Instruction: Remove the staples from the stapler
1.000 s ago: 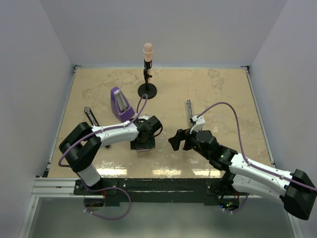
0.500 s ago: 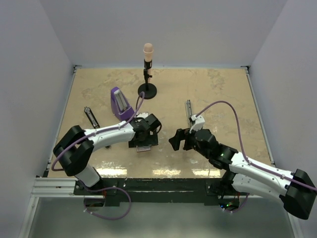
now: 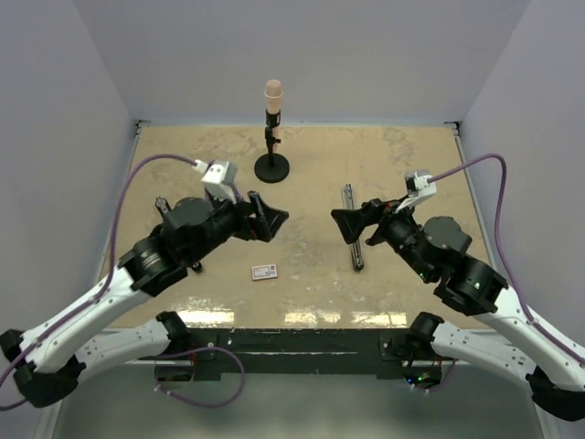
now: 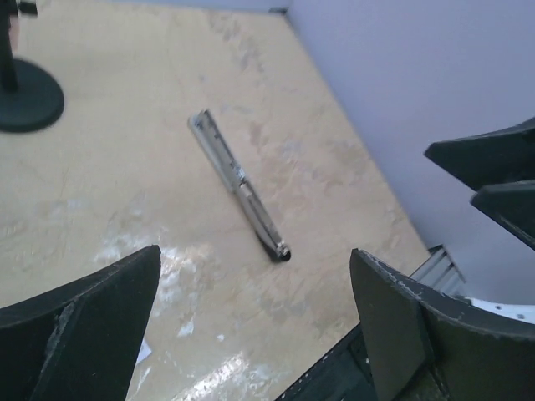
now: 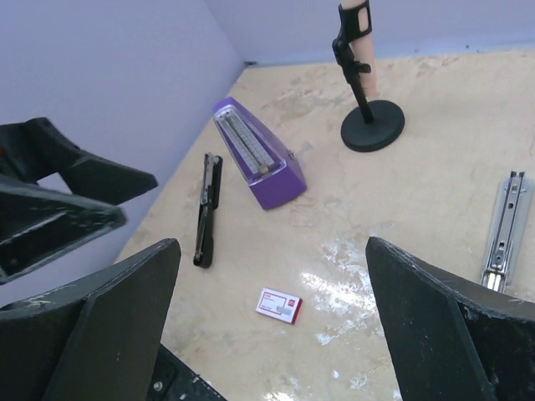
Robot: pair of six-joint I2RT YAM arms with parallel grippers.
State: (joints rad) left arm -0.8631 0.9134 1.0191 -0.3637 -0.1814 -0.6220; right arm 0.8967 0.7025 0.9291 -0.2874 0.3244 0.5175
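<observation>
The black stapler (image 5: 206, 209) lies flat at the table's left; in the top view only its two ends show beside my left arm. A long silvery metal rail with a black tip (image 3: 353, 229) lies right of centre, and it also shows in the left wrist view (image 4: 238, 184). I cannot make out a separate short strip of staples. My left gripper (image 3: 265, 218) is open, empty and held above the table, pointing right (image 4: 255, 259). My right gripper (image 3: 345, 222) is open, empty and held high, pointing left (image 5: 272, 246).
A purple wedge-shaped object (image 5: 255, 154) stands next to the stapler, hidden behind my left arm in the top view. A small pink-and-white card (image 3: 265, 271) lies near the front centre. A black stand with a round base (image 3: 271, 165) is at the back. Walls enclose the table.
Both arms have lifted off the table. My left gripper has left the card and now hangs high; my right gripper has risen and moved right.
</observation>
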